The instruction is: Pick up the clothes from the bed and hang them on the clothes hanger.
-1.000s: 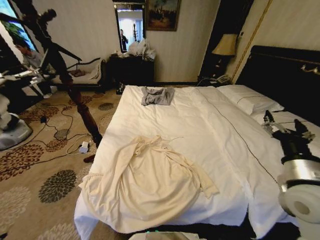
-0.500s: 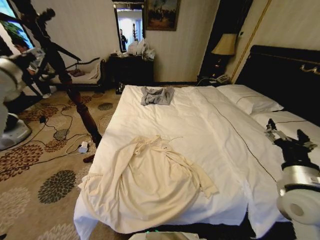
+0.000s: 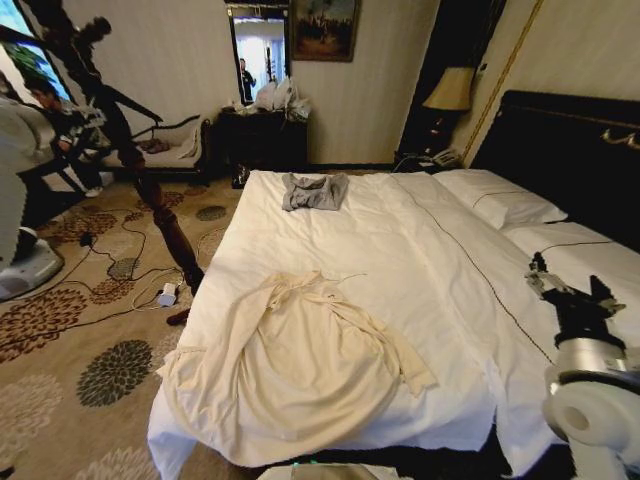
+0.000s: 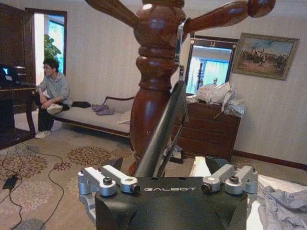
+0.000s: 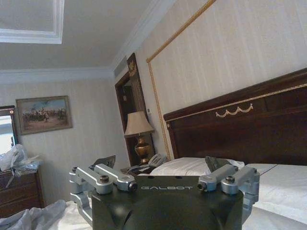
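left gripper (image 4: 168, 165) up by the coat stand (image 4: 156, 86), jaws open near the clothes hanger (image 4: 163, 127), cream clothes (image 3: 300, 360) spread at the near-left corner of the bed (image 3: 430, 260), right gripper (image 3: 566, 288) spread open over the bed's right side

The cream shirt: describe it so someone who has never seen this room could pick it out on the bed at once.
Start from the wide white bed with the tall black headboard. The shirt lies spread and rumpled on the foot end, on the side nearest the patterned carpet, one sleeve draping over the mattress edge. Its pale yellow-cream colour and larger spread separate it from the small grey garment folded farther up the bed.
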Tool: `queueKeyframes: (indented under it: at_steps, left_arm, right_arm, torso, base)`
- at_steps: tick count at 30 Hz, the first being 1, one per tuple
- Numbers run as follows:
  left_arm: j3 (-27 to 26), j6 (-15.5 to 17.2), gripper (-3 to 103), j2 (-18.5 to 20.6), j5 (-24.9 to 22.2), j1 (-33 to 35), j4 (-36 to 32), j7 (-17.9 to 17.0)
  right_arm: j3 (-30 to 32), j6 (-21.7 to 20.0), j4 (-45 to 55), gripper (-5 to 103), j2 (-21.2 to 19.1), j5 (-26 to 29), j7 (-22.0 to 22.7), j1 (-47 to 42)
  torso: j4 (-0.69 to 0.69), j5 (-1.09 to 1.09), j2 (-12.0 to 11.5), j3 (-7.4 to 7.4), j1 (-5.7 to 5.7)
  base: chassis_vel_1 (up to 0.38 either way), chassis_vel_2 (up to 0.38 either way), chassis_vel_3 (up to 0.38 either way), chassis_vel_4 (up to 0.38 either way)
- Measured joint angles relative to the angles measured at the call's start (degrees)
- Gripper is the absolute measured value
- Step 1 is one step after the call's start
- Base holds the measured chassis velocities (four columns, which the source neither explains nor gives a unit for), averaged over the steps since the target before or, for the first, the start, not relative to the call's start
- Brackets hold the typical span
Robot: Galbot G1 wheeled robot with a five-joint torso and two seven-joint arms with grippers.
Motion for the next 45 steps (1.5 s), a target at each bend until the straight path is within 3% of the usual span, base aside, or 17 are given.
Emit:
queueKeyframes:
  at_steps: [4,8,11,17,19,23,30,36,45]
  left_arm:
    - [-0.2,0.1,94,0.3,-1.0,0.6,-1.2,-0.3]
    - [-0.9,0.1,73,1.1,-1.3,2.0,-2.4,-0.3]
    - [-1.3,0.1,68,1.3,-1.3,2.6,-2.6,-0.3]
    - [-1.7,0.0,40,1.6,-1.7,3.3,-2.2,-0.3]
    - [-1.9,0.0,40,1.7,-1.8,3.6,-2.3,-0.3]
    - [-2.7,-0.1,22,1.6,-2.0,4.4,-2.9,0.1]
    - [-3.8,-0.1,22,1.5,-2.0,4.9,-4.0,0.7]
    - [-5.1,-2.1,21,1.8,-1.6,5.2,-6.9,3.5]
    - [-6.6,-3.6,20,2.8,-3.7,7.1,-14.3,5.9]
  right_arm:
    - [0.2,0.0,-0.1,100,-0.1,-0.1,0.3,-0.1]
    - [0.3,0.0,-0.7,100,-0.3,-0.4,0.9,-0.3]
    - [0.2,-0.1,-1.0,100,-0.5,-0.4,1.1,-0.1]
    - [-0.3,-0.2,-1.6,100,-0.6,-0.7,1.5,0.2]
    - [-0.4,-0.2,-1.7,100,-0.5,-0.8,1.6,0.2]
    - [-0.6,-0.2,-2.2,100,-0.6,-1.1,2.1,0.3]
    - [-0.6,-0.2,-2.8,100,-0.7,-1.2,2.6,0.4]
    - [-1.2,-0.2,-3.3,100,-0.5,-1.9,2.7,0.6]
    - [-1.8,0.1,-3.9,100,-0.2,-2.6,2.9,0.8]
  torso:
    - [-0.02,0.02,0.0,0.0,0.0]
    - [-0.01,0.01,0.0,0.0,0.0]
    - [-0.01,0.01,0.0,0.0,0.0]
    - [-0.01,0.01,0.0,0.0,0.0]
    - [-0.01,0.01,0.0,0.0,0.0]
    - [-0.07,0.03,0.0,-0.01,0.0]
    - [0.0,0.01,0.0,0.0,0.0]
    - [0.02,0.0,0.0,0.0,0.0]
    - [-0.03,0.03,0.0,-0.01,0.0]
  base:
    - [0.0,0.0,0.0,0.0]
    - [0.0,0.0,0.0,0.0]
    - [0.0,0.0,0.0,0.0]
    - [0.0,0.0,0.0,0.0]
    - [0.0,0.0,0.0,0.0]
    - [0.0,0.0,0.0,0.0]
    - [0.0,0.0,0.0,0.0]
    - [0.0,0.0,0.0,0.0]
    - [0.0,0.0,0.0,0.0]
